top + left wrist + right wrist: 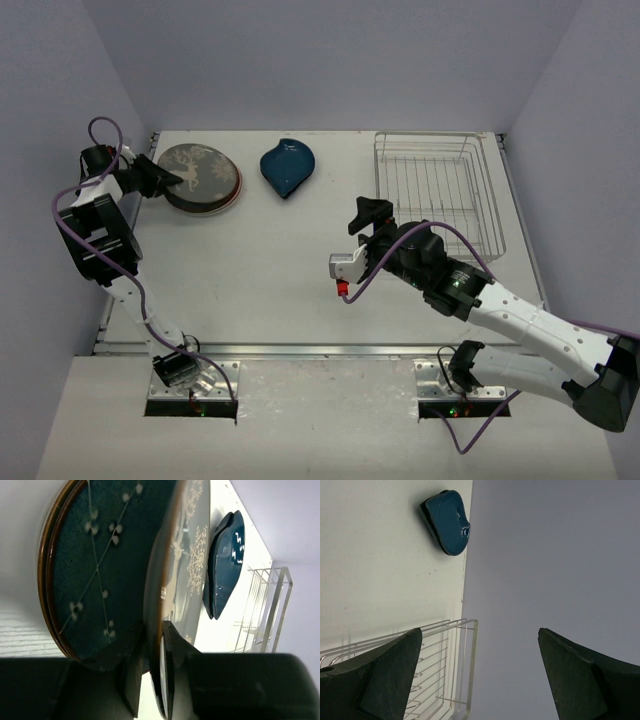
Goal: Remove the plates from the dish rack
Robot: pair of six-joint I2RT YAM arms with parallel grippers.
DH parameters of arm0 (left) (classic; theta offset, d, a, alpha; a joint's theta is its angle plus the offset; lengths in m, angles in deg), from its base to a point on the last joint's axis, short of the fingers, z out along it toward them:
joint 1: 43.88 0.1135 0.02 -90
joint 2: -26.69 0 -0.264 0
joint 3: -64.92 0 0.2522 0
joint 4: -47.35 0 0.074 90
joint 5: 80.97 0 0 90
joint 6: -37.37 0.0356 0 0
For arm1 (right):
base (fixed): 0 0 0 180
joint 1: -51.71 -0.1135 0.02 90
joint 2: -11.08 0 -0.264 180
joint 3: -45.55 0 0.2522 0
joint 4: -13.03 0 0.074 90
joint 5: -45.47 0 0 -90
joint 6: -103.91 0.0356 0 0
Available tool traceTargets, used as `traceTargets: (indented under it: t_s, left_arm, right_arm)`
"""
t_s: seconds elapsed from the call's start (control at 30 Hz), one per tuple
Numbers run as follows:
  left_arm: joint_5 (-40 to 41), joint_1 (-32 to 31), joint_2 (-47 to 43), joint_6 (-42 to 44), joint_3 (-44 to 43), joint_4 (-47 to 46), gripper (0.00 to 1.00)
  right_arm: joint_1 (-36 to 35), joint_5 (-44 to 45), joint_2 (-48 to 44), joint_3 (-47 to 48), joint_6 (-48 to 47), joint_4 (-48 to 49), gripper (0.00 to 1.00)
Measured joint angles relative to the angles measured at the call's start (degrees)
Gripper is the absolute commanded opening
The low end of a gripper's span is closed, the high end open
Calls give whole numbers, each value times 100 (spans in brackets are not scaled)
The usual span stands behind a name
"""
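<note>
Several plates (232, 190) sit stacked at the counter's (260, 265) far left, out of the empty rack (437, 135). The left tool (165, 180) pinches the deer plate's (205, 165) rim, likely settling it on top. The right tool (372, 222) hangs wide open, holding nothing.

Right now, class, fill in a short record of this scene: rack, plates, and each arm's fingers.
Rack: silvery wire dish rack, no plates in it
Top plate: dark brown round plate with white deer, over other plates, far left
Alone: dark blue leaf-shaped dish, between deer plate and rack
Left fingers: pinching the deer plate's rim
Right fingers: wide open, holding nothing
</note>
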Motion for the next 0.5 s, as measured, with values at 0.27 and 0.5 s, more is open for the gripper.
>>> traceTargets:
  t_s: [0.27, 0.5]
  left_arm:
    - [439, 1, 15, 391, -225, 413, 81]
    - [1386, -148, -29, 1098, -540, 935, 100]
  right_arm:
    - [0, 15, -2, 0, 142, -63, 99]
    - [0, 13, 0, 0, 243, -57, 99]
